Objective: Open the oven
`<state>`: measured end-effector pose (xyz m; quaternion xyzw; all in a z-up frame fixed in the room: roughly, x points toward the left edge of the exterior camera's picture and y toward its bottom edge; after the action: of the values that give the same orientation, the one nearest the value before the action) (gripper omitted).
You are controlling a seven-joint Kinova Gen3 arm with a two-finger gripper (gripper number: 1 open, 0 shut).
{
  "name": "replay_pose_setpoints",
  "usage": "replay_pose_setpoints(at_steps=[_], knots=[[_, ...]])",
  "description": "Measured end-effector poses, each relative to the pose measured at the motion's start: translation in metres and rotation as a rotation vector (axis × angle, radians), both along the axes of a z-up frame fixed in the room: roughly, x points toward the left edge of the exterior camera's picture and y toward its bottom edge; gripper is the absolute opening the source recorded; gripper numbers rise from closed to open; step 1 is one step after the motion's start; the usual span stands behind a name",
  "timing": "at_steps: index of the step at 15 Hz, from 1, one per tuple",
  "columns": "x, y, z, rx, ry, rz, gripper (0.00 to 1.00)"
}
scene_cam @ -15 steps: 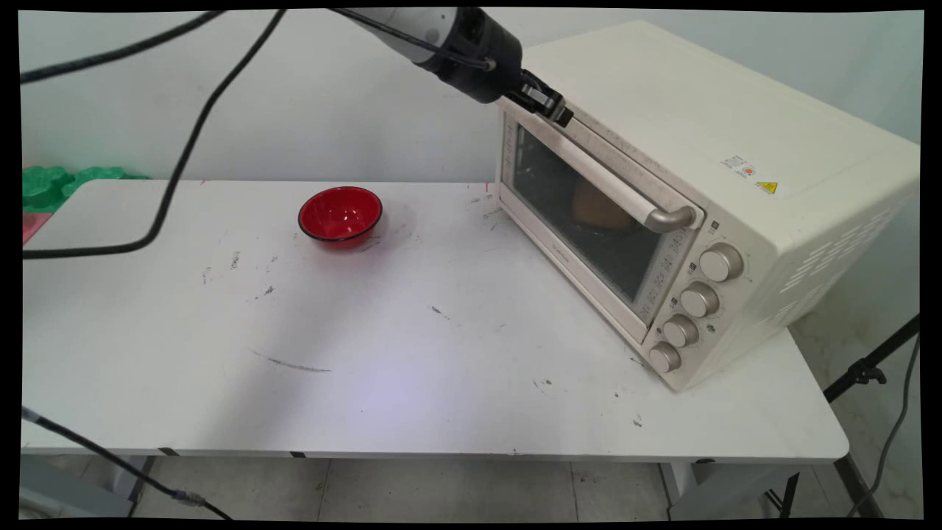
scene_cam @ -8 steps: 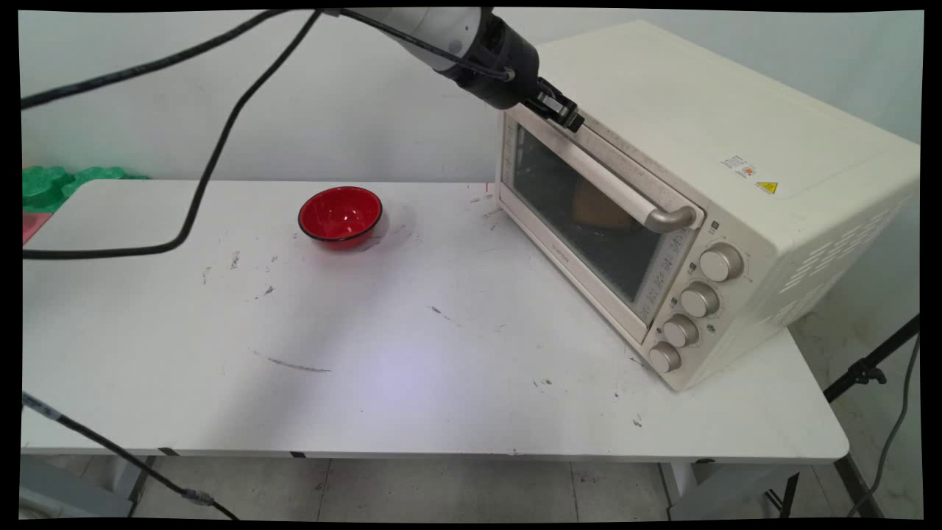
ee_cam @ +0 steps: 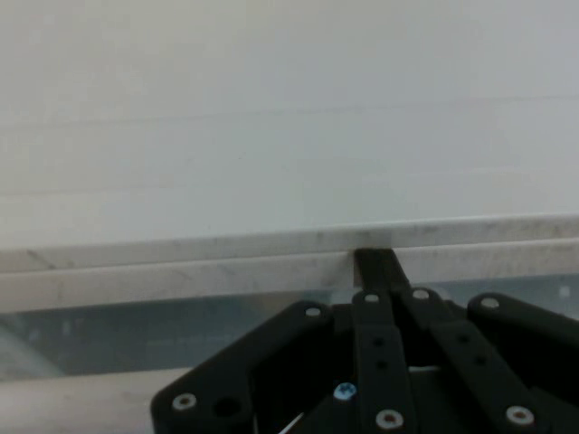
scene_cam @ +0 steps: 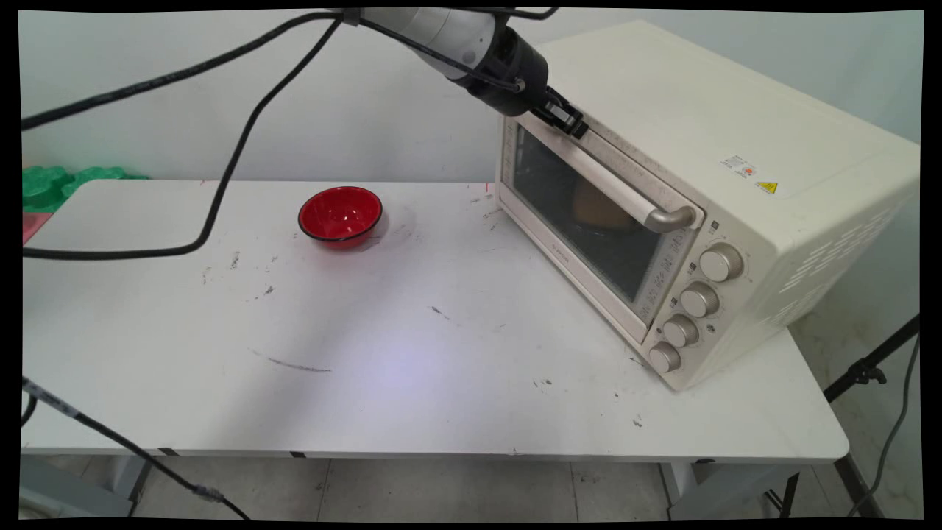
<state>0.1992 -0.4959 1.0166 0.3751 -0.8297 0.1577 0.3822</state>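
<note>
A cream toaster oven (scene_cam: 736,110) stands on the right of the white table (scene_cam: 441,353), its glass door (scene_cam: 574,221) closed, with a long handle (scene_cam: 625,193) across the top. My gripper (scene_cam: 572,124) reaches in from the upper left, its fingers shut, and its tips rest on the door's top edge near the left end. In the hand view the gripper (ee_cam: 372,260) meets the seam (ee_cam: 181,262) between the door and the oven's top. A brownish thing (scene_cam: 600,206) shows dimly through the glass.
A red bowl (scene_cam: 340,213) sits on the table left of the oven. Several knobs (scene_cam: 699,298) line the oven's right front. Black cables (scene_cam: 221,191) hang over the left side. Green items (scene_cam: 59,184) lie past the far left edge; a tripod leg (scene_cam: 868,368) stands at right.
The gripper has slid a little to the right and down, onto the top edge of the oven door. The door stays closed and the bowl has not moved.
</note>
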Motion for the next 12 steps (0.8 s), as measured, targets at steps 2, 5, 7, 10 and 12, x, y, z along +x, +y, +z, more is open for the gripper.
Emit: replay_pose_setpoints(at_steps=[2,5,7,10,12], knots=[[-0.0005,-0.0002,-0.0025,0.001,-0.009,-0.001,0.00],[-0.0001,0.0009,-0.0060,0.004,-0.022,-0.003,0.00],[0.0006,0.0020,-0.0075,0.006,-0.030,-0.004,0.00],[0.0039,0.0049,-0.0086,0.009,-0.039,-0.003,0.00],[0.0072,0.0077,-0.0086,0.011,-0.044,-0.003,0.00]])
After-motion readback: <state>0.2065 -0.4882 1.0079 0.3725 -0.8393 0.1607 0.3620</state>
